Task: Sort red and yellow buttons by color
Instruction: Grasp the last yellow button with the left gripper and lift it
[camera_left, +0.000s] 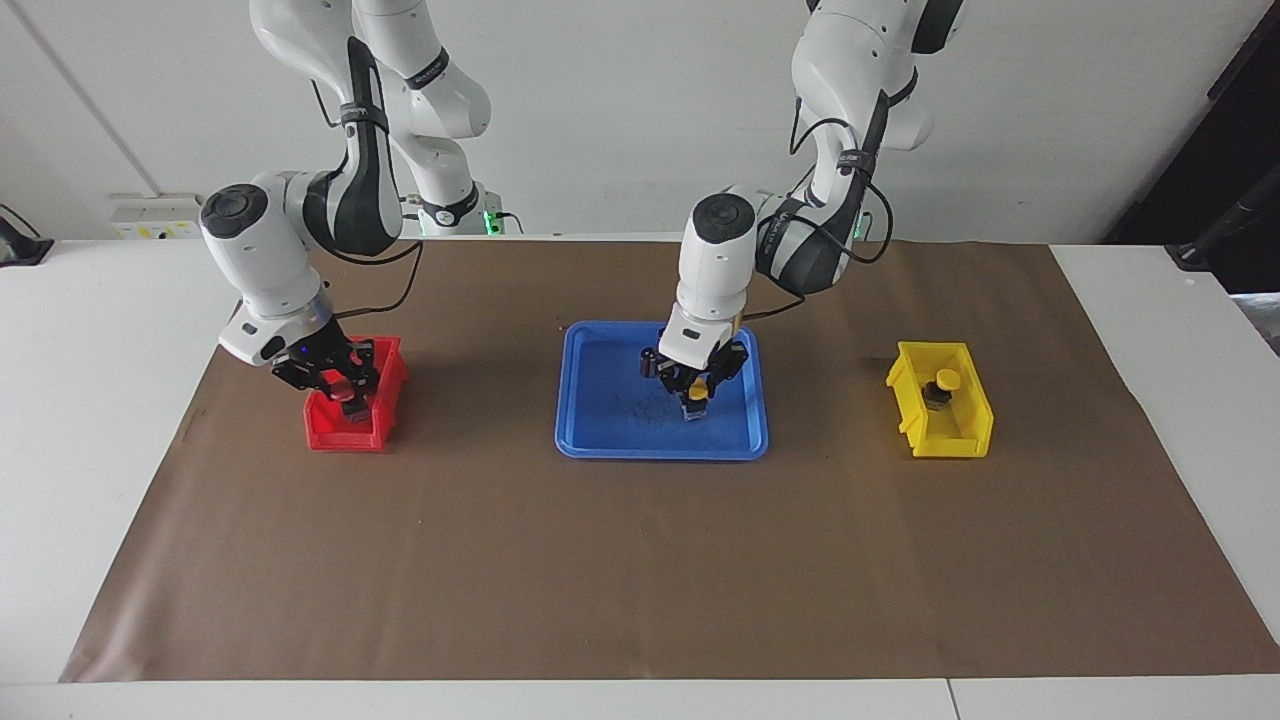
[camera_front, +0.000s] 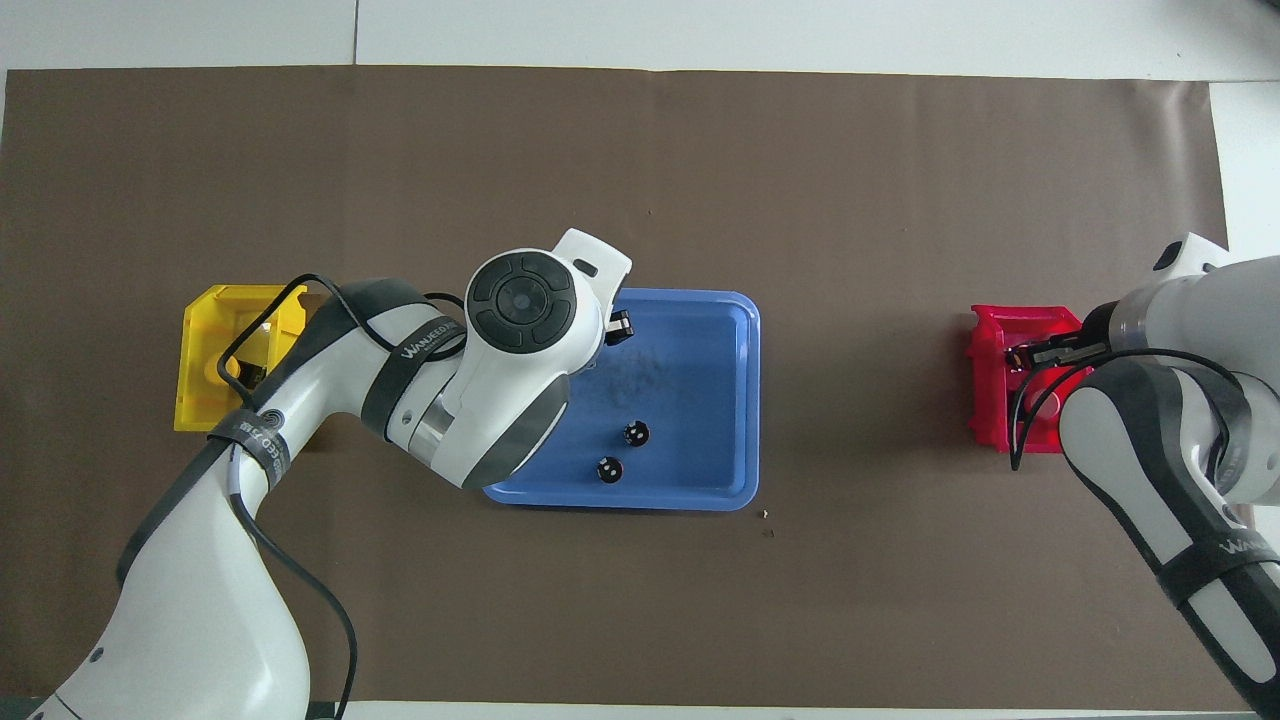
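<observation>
My left gripper (camera_left: 696, 402) is low over the blue tray (camera_left: 600, 420), shut on a yellow button (camera_left: 697, 391) whose black base hangs just above the tray floor. In the overhead view the left wrist hides this gripper and the button. A second yellow button (camera_left: 943, 384) stands in the yellow bin (camera_left: 962, 436). My right gripper (camera_left: 346, 392) reaches down into the red bin (camera_left: 345, 432), with a red cap (camera_left: 344, 394) showing at its tips. The gripper also shows in the overhead view (camera_front: 1032, 354) at the red bin (camera_front: 990, 400). Another red button stands in the red bin.
Two dark capless cylinders (camera_front: 635, 433) (camera_front: 607, 468) stand in the blue tray (camera_front: 700, 400) on the part nearer the robots; one shows beside the left gripper (camera_left: 648, 362). The yellow bin (camera_front: 205, 400) is toward the left arm's end. A brown mat (camera_left: 640, 560) covers the table.
</observation>
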